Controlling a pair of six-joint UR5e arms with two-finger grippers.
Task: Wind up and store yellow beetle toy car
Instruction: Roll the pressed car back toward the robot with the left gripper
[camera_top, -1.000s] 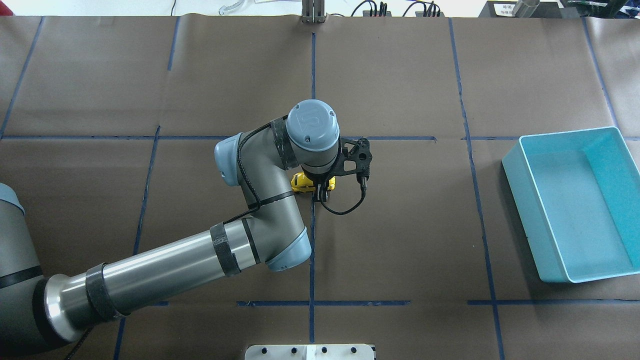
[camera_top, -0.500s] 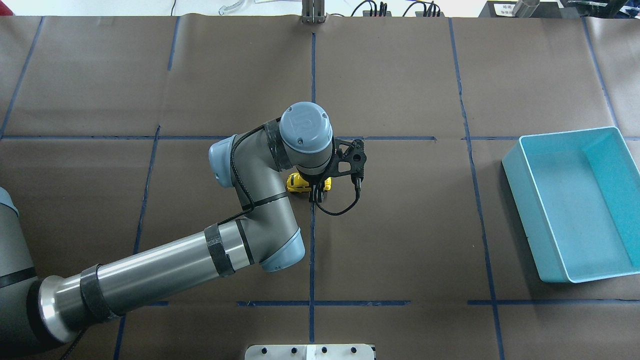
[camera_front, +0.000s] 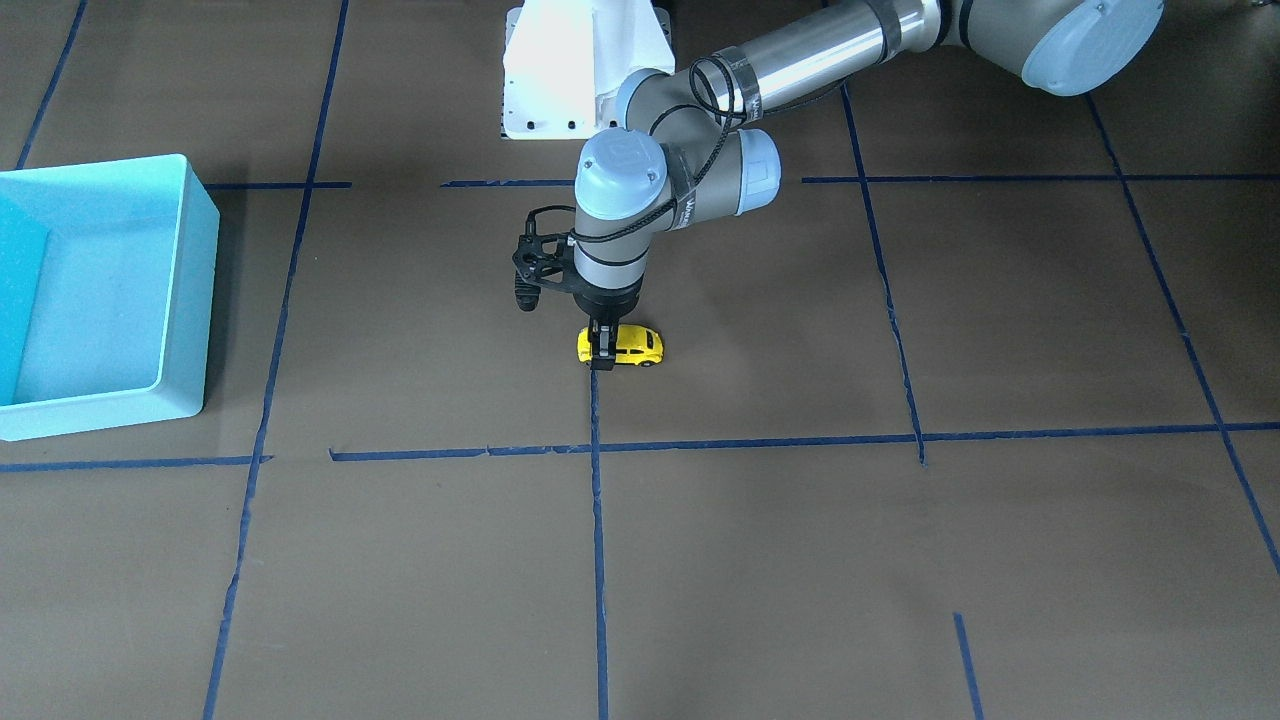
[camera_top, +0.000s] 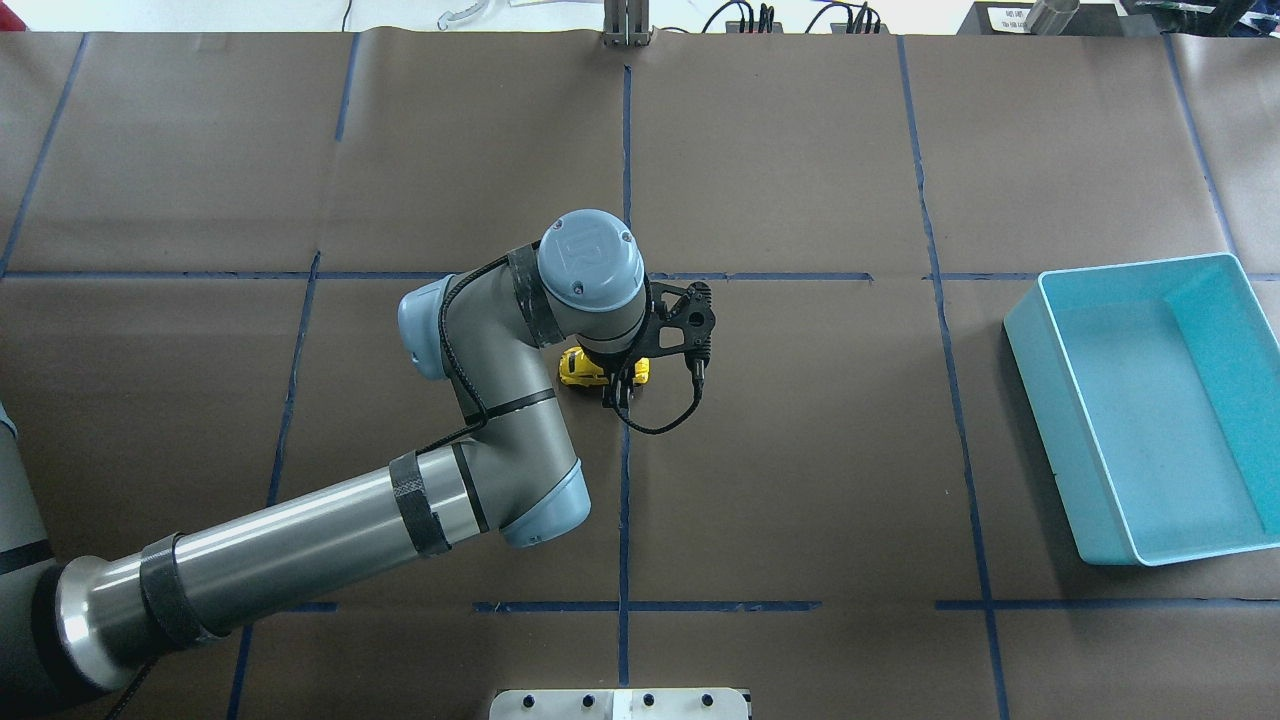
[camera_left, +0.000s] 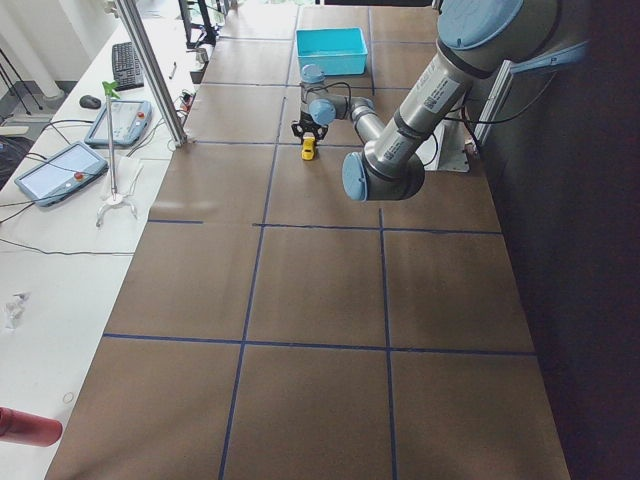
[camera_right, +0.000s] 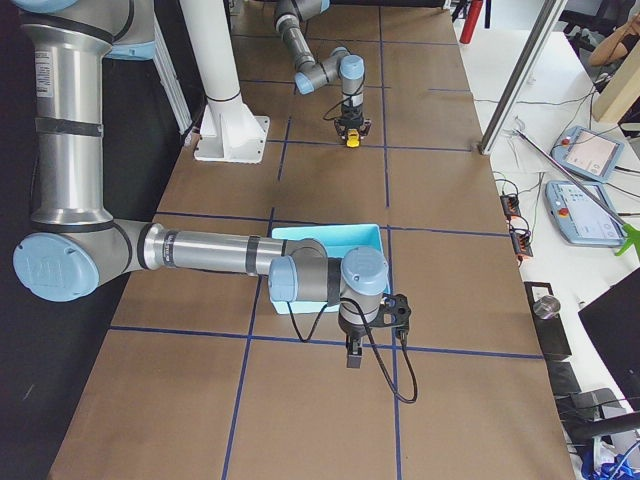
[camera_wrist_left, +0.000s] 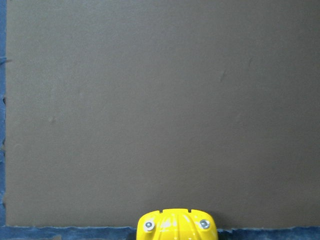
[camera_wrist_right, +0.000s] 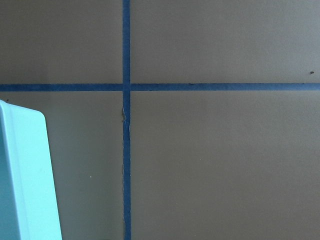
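The yellow beetle toy car (camera_front: 628, 345) stands on its wheels on the brown table near the centre. It also shows in the overhead view (camera_top: 574, 368), and its yellow end shows at the bottom edge of the left wrist view (camera_wrist_left: 175, 226). My left gripper (camera_front: 601, 352) points straight down and is shut on the car's end nearest the bin, over a blue tape line. My right gripper (camera_right: 354, 355) shows only in the exterior right view, low beside the turquoise bin (camera_right: 330, 235). I cannot tell whether it is open or shut.
The turquoise bin (camera_top: 1068, 430) is empty and sits at the table's right side in the overhead view, far from the car. Its corner shows in the right wrist view (camera_wrist_right: 22, 175). Blue tape lines grid the table. The white robot base (camera_front: 585, 70) stands behind the car.
My left arm has slid to the left in the overhead view, away from the bin, dragging the gripped car along the table.
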